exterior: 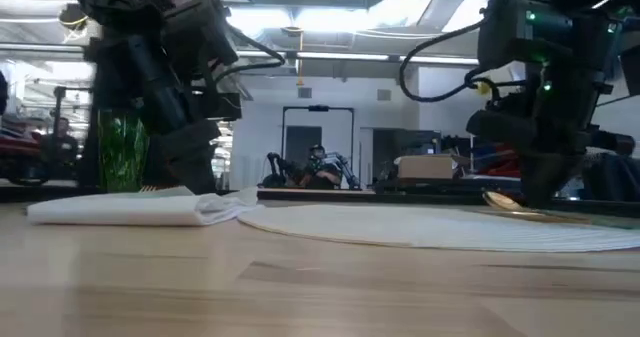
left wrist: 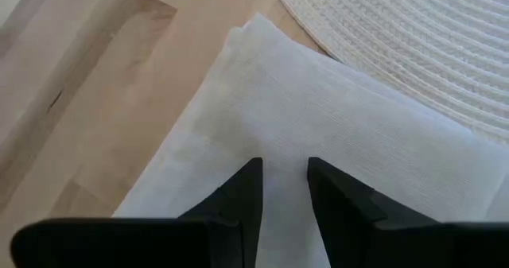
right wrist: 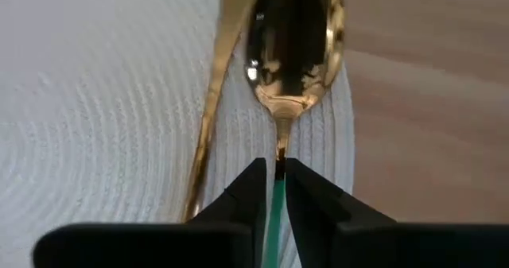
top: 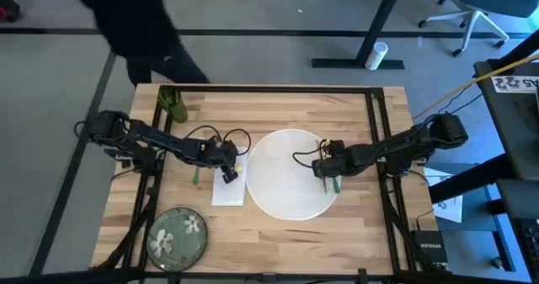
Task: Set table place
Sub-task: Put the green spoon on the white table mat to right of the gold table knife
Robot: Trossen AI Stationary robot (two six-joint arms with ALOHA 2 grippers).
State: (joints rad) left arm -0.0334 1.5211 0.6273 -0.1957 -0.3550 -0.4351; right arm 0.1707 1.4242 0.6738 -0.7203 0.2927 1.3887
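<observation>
At the right edge of the large round white woven placemat (top: 290,173), the right gripper (right wrist: 271,184) had its dark fingers pinched on the thin green handle of a shiny gold-coloured spoon (right wrist: 296,37); the right wrist view showed the mirrored bowl and a second gold utensil (right wrist: 213,101) lying alongside. The left gripper (left wrist: 284,190) hovered over the folded white cloth napkin (left wrist: 318,133), fingers slightly parted, holding nothing. From above, the green floral plate (top: 178,234) sat near left on the pale wooden plank table (top: 278,107), the ribbed green cup (top: 173,104) far left.
</observation>
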